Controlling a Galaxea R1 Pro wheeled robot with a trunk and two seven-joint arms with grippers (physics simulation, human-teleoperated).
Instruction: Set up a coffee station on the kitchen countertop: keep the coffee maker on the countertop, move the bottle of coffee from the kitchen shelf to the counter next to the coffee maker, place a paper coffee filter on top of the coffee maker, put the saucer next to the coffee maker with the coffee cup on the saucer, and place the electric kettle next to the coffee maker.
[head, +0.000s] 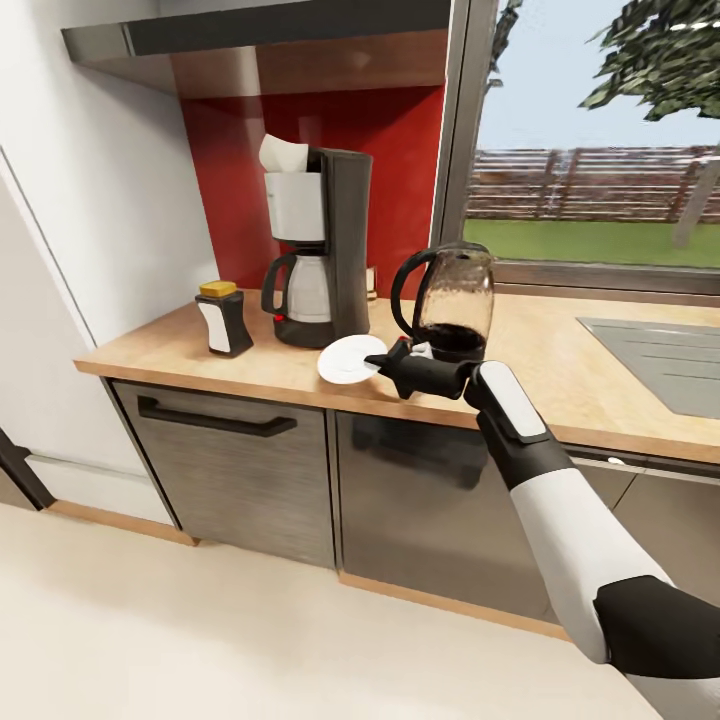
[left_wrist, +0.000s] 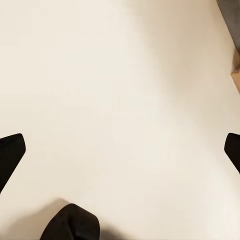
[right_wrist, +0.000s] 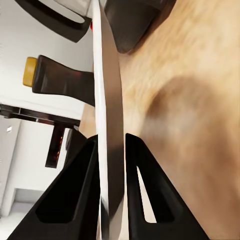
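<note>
the saucer (head: 351, 359) is being pinched by its rim in the nearly closed right end effector (head: 385, 366), at frame centre, just right of the coffee maker (head: 318, 250), its face nearly level over the table (head: 560, 350).

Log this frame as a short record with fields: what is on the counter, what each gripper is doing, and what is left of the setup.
countertop: holds all items below
coffee maker: upright, paper coffee filter on top
bottle of coffee: beside it
electric kettle: on its window side
saucer: tilted, clamped at rim
right gripper: shut on saucer
left gripper: open, over pale floor
coffee cup: none seen on saucer
</note>
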